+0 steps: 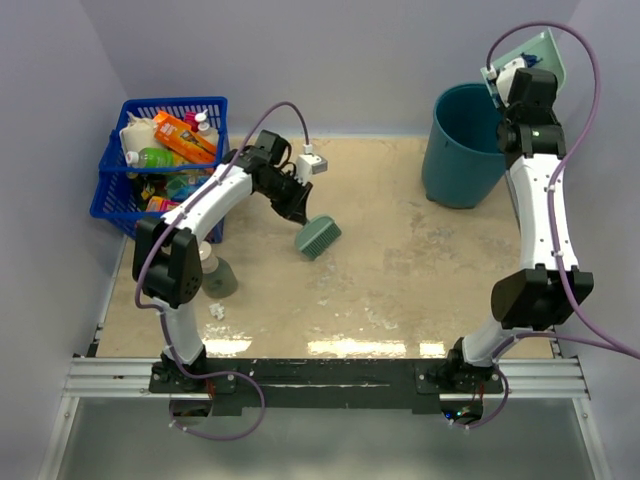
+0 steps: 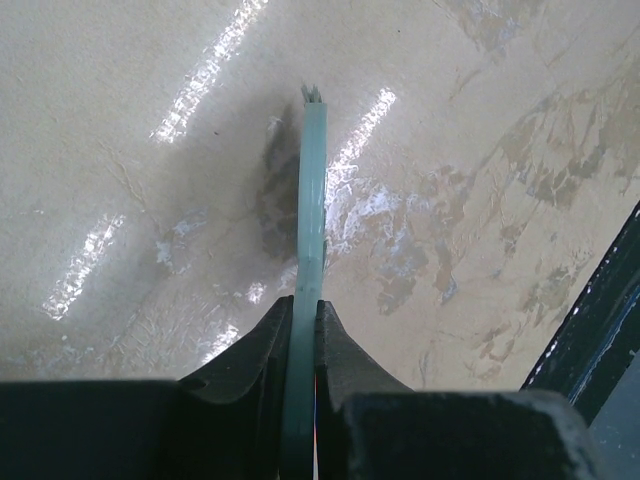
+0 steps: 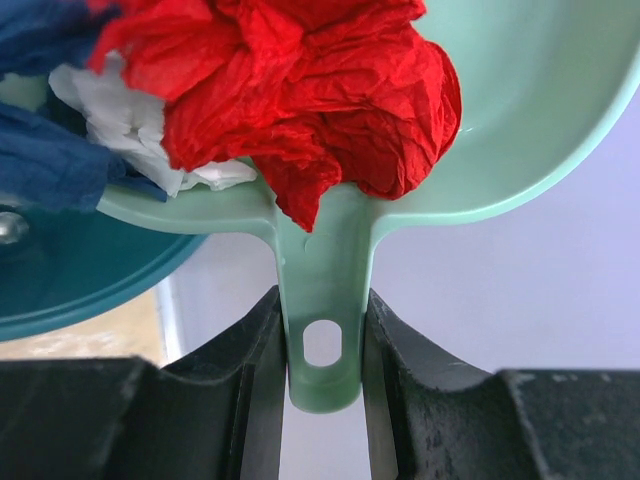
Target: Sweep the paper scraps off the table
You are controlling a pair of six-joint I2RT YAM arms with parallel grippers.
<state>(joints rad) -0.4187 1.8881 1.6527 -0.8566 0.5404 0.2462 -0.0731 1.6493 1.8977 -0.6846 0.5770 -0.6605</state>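
Observation:
My left gripper [image 1: 296, 210] is shut on the handle of the teal hand brush [image 1: 318, 237], whose head rests on the beige table [image 1: 400, 260] left of centre. In the left wrist view the thin handle [image 2: 312, 180] runs out from between the jaws [image 2: 303, 318]. My right gripper [image 1: 512, 78] is raised at the back right, shut on the handle of the pale green dustpan [image 1: 535, 52] above the teal bucket [image 1: 468, 145]. The dustpan [image 3: 540, 110] holds crumpled red [image 3: 300, 90], white [image 3: 120, 120] and navy [image 3: 45, 165] paper. One white scrap [image 1: 216, 311] lies on the table near the left arm's base.
A blue basket [image 1: 165, 160] full of bottles and packets stands at the back left. A grey-green cup-like object [image 1: 216, 279] sits by the left arm. Tiny white specks [image 1: 376, 320] dot the table's front. The black rail [image 1: 320, 372] runs along the front edge.

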